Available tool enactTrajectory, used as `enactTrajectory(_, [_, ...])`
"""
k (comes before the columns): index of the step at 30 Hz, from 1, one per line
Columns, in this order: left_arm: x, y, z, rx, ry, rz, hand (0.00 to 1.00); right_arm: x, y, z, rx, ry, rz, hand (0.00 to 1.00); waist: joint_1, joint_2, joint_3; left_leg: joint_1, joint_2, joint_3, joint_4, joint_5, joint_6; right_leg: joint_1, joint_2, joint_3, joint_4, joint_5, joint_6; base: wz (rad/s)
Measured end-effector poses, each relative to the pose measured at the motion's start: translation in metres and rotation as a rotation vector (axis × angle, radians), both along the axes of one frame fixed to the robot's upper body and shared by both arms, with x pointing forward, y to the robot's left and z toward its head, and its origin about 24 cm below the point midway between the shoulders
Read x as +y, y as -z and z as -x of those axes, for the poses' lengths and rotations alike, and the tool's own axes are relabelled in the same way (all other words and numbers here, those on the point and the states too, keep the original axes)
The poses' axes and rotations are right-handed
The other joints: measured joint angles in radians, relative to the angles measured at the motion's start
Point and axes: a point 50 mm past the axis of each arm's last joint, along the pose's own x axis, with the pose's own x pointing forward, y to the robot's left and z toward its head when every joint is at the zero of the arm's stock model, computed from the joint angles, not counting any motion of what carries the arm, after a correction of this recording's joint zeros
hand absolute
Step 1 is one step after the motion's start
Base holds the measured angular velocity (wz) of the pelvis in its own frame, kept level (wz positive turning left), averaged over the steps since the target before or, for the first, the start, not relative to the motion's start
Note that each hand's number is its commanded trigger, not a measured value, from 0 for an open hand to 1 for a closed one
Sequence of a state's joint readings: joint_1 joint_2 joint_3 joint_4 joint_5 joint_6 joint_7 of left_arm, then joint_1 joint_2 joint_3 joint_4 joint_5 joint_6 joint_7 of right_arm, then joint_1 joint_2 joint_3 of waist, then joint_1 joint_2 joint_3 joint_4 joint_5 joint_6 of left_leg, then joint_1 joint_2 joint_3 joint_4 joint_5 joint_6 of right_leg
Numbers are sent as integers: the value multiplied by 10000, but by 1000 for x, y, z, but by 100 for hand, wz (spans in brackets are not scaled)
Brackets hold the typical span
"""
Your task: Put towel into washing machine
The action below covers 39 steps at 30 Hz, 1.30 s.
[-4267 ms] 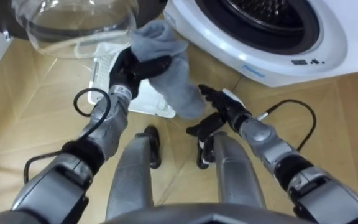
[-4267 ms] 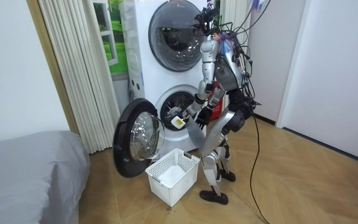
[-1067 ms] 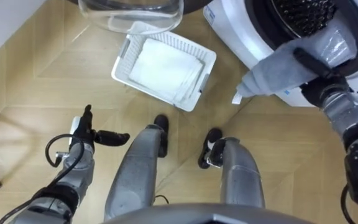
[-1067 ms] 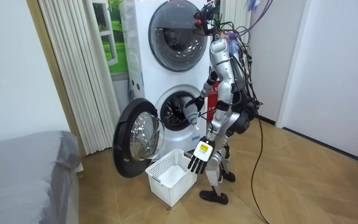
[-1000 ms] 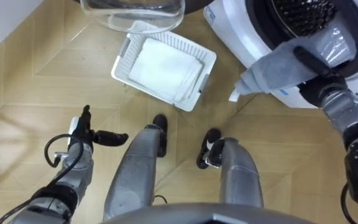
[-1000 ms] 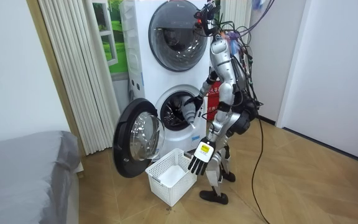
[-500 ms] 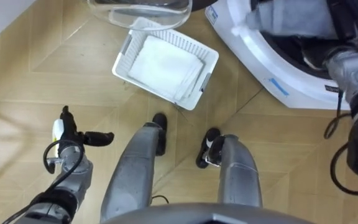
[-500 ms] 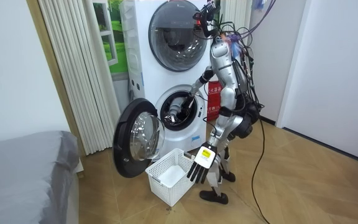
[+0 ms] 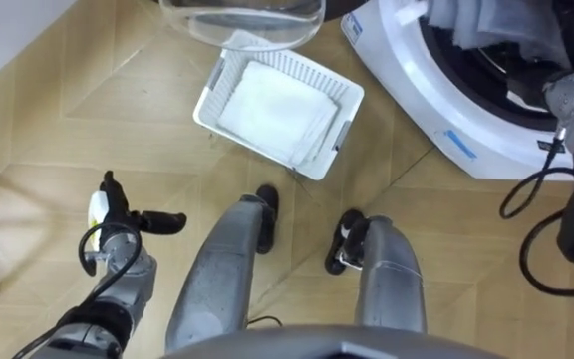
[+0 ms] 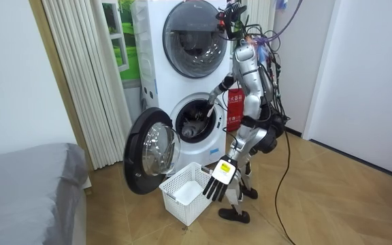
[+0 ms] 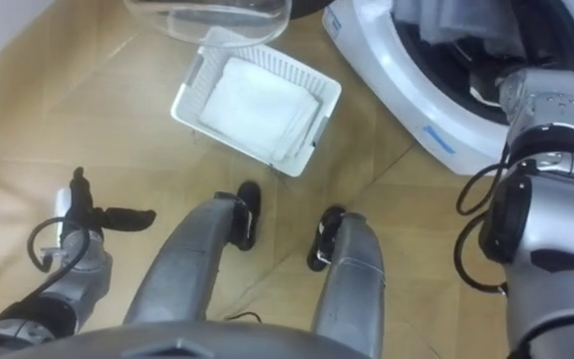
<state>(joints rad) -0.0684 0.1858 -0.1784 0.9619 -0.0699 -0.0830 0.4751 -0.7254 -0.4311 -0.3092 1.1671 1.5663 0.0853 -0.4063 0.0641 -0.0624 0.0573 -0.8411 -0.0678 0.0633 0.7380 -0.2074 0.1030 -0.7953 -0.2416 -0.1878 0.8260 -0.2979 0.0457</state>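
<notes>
The grey towel (image 9: 476, 25) lies bunched inside the drum of the lower washing machine (image 9: 446, 110), just behind its white rim; it also shows as a grey heap (image 10: 194, 126). My right arm (image 11: 541, 95) reaches over the rim into the drum mouth. There my right hand (image 10: 214, 102) sits beside the towel, half hidden in the dark opening. My left hand (image 9: 133, 219) hangs low at my left side over the floor, fingers straight and empty. I stand upright facing the machine, the basket at my feet.
A white laundry basket (image 9: 207, 100) holding a folded white cloth (image 9: 277, 110) stands on the wooden floor just ahead of my feet. The machine's round glass door (image 9: 242, 15) is swung open to the left above it. A second machine (image 10: 192, 41) is stacked on top.
My right hand has carried the towel from the drum's rim further into the drum, and the arm now reaches inside. The left hand now hangs low. The eye views shifted slightly.
</notes>
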Motion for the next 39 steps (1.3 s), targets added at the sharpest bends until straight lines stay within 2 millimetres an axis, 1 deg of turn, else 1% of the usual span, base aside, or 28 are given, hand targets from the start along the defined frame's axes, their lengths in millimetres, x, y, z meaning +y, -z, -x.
enactTrajectory(2, [1,0,0,-35,-17,13,0,0,1,1,115,24,-35,0,1,11,4,160,6,136,-136,21,-1,74,4,79,-59,4,11,-8])
enactTrajectory(6, [3,-1,-1,-109,-124,37,0,-1,2,2,309,159,-77,0,-4,27,1,258,5,171,-222,23,0,144,12,118,-122,10,14,-3])
enactTrajectory(10, [3,1,1,25,-29,148,0,-5,9,9,504,629,-151,0,2,78,7,418,18,161,-340,22,3,340,19,67,-285,27,37,0])
enactTrajectory(12, [4,4,5,262,-44,139,0,-6,14,13,598,817,-348,0,14,135,13,629,11,155,-453,21,5,546,24,63,-398,39,60,0])
enactTrajectory(14, [6,8,11,567,-56,187,0,-10,21,20,785,1257,-669,0,19,365,2,909,47,110,-593,16,11,942,100,-61,-690,87,80,2])
enactTrajectory(15, [7,8,12,611,-45,205,0,-11,22,21,809,1348,-682,0,20,411,4,959,48,94,-636,17,11,998,119,-56,-738,94,87,5])
enactTrajectory(16, [6,8,10,648,2,252,0,-14,24,24,832,1541,-724,0,20,510,6,1057,44,56,-688,17,11,1110,148,-47,-824,105,96,0])
enactTrajectory(19, [7,10,13,791,52,383,0,-17,32,33,1093,1715,-683,0,55,556,6,1464,22,145,-1000,42,10,1406,176,76,-1025,128,121,-6])
enactTrajectory(21, [8,9,12,766,11,493,0,-19,39,40,1360,1746,-569,0,84,584,-5,1725,37,146,-1219,53,-7,1665,223,55,-1268,163,129,-4])
enactTrajectory(22, [9,11,14,907,21,550,0,-21,47,48,1551,1739,-402,0,97,667,-58,1912,58,95,-1416,91,-30,1935,282,-64,-1575,251,128,0])
enactTrajectory(24, [11,13,15,1106,-12,665,0,-23,58,60,1796,1719,-190,0,213,678,-71,2370,58,69,-1806,148,-44,2392,345,-84,-1999,349,145,-2])
enactTrajectory(26, [14,17,26,1518,85,736,0,-26,75,80,2319,1454,412,0,232,761,-137,2979,38,16,-2206,152,-46,3062,390,-183,-2520,394,204,0])
enactTrajectory(27, [15,17,27,1552,109,776,0,-25,80,85,2523,1305,594,0,229,781,-155,3129,43,-1,-2294,153,-48,3221,420,-207,-2681,419,216,0])
enactTrajectory(29, [19,20,35,1883,155,866,0,-20,104,109,3802,177,1691,0,218,757,-214,3647,51,-47,-2795,200,-109,3771,517,-279,-3183,533,233,0])
enactTrajectory(30, [19,22,40,2029,149,882,0,-19,110,119,4238,-173,2036,0,201,746,-244,3753,54,-47,-2879,203,-113,3888,529,-322,-3296,539,232,4])
enactTrajectory(31, [20,24,45,2195,196,890,0,-20,122,138,5052,-764,2654,0,177,720,-282,3972,54,-74,-3000,207,-120,4165,558,-387,-3485,547,247,5])
enactTrajectory(32, [20,25,49,2358,186,937,0,-20,133,159,5924,-1350,3177,0,197,652,-360,4200,70,-88,-3136,208,-124,4451,600,-422,-3720,566,261,4])
enactTrajectory(33, [21,26,51,2455,162,956,0,-21,139,171,6474,-1773,3491,0,197,622,-392,4331,83,-110,-3218,209,-128,4604,636,-439,-3868,596,262,-5])
enactTrajectory(34, [22,28,58,2624,41,1007,0,-20,148,192,7506,-2852,4226,0,198,591,-486,4527,142,-126,-3389,222,-154,4885,744,-471,-4233,723,251,-8])
enactTrajectory(35, [23,29,61,2695,7,999,0,-18,151,199,7928,-3401,4593,0,190,578,-513,4609,183,-125,-3447,221,-160,5010,803,-487,-4406,785,238,-16])
enactTrajectory(36, [25,30,66,2826,-27,1065,0,-15,158,213,8715,-4593,5305,0,142,564,-528,4759,226,-120,-3529,190,-217,5266,957,-479,-4784,933,203,-20])
enactTrajectory(37, [25,31,69,2980,-14,1150,0,-10,164,226,9434,-5884,5988,0,134,522,-538,4938,325,-77,-3670,189,-256,5469,1063,-444,-5071,1034,176,-21])
enactTrajectory(38, [25,32,73,3164,-22,1280,0,-5,169,236,9977,-7159,6574,0,120,475,-526,5154,387,-59,-3794,200,-285,5701,1108,-452,-5264,1087,150,-13])
enactTrajectory(39, [25,33,75,3255,-28,1346,0,-3,171,241,10159,-7674,6766,0,105,467,-531,5292,389,-58,-3892,208,-311,5840,1140,-451,-5373,1117,142,-10])
